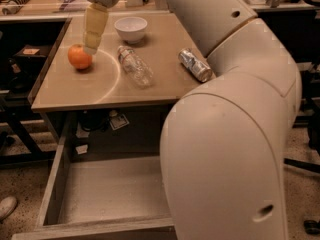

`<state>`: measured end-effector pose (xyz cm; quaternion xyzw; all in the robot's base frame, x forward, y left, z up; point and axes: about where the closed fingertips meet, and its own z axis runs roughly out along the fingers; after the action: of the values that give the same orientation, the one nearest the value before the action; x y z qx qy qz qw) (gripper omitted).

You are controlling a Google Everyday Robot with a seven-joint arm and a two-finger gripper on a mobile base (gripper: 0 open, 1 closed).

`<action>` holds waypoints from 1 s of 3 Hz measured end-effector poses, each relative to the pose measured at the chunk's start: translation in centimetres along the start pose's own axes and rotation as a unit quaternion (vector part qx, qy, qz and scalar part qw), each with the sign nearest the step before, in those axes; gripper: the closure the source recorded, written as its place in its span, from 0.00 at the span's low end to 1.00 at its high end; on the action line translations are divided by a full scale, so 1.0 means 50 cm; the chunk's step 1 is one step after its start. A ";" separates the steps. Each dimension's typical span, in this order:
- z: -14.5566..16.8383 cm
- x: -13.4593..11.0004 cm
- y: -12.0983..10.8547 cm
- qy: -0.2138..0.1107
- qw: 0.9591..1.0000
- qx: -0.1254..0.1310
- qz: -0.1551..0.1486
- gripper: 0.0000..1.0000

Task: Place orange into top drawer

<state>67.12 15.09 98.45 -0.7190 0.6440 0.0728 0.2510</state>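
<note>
The orange (79,58) lies on the tan table top (85,89) near its left edge. My gripper (91,47) hangs down from the top of the camera view, its pale yellow tip just right of and above the orange, at its upper right side. The top drawer (112,189) stands pulled out below the table's front edge, with a bare grey bottom. My white arm hides the drawer's right part.
A white bowl (131,29) stands at the back of the table. A clear plastic bottle (135,66) lies in the middle and a crushed silver can (195,65) to the right. Paper scraps (118,121) lie under the table. A shoe (6,206) is at the lower left.
</note>
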 end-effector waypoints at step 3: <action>0.095 -0.047 -0.082 0.029 1.000 -0.003 0.011 0.00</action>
<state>71.71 19.53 96.47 -0.7144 0.6588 0.0565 0.2289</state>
